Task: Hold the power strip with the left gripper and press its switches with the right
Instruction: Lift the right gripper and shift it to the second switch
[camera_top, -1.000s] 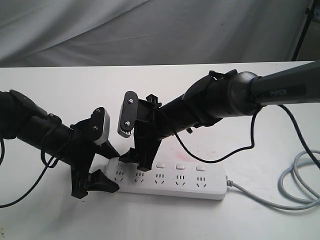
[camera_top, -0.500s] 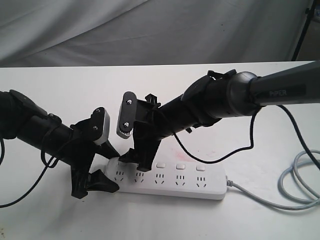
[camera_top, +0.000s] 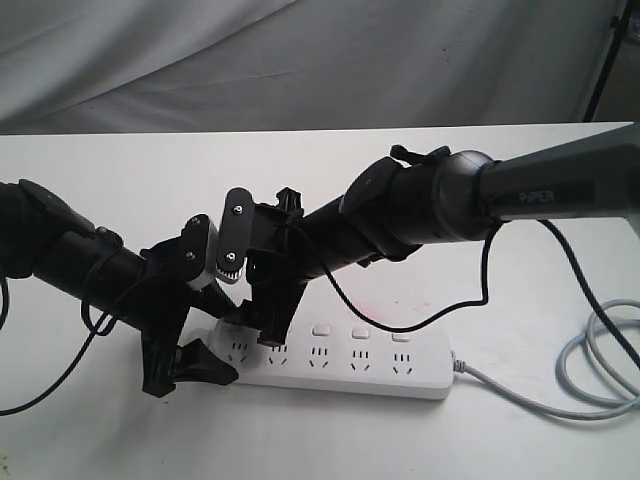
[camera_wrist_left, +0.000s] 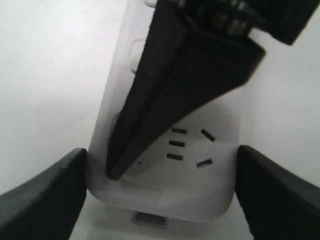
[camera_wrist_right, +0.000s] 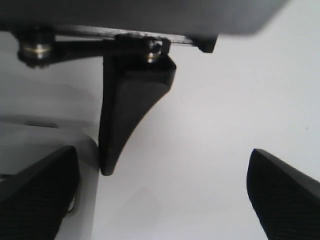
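Observation:
The white power strip (camera_top: 345, 368) lies flat on the table. My left gripper (camera_top: 216, 340) is shut on its left end, one black jaw against each long side; in the left wrist view the strip (camera_wrist_left: 165, 185) fills the gap of that gripper (camera_wrist_left: 162, 192). My right gripper (camera_top: 255, 322) stands wide open above the same end, right beside the left gripper. One of its fingers (camera_wrist_left: 170, 100) points down with its tip on the strip's top by the first socket group. Three switches (camera_top: 361, 333) show to the right; those further left are hidden under the right gripper. In the right wrist view, the right gripper (camera_wrist_right: 162, 195) holds nothing.
The grey cord (camera_top: 560, 402) leaves the strip's right end and loops at the table's right edge. A black cable (camera_top: 440, 315) hangs from the right arm over the strip. Grey cloth (camera_top: 300, 60) hangs behind the white table (camera_top: 520, 440).
The right arm has shifted left and slightly down, bringing its gripper from over the second socket group to the strip's left end. The left gripper has stayed put.

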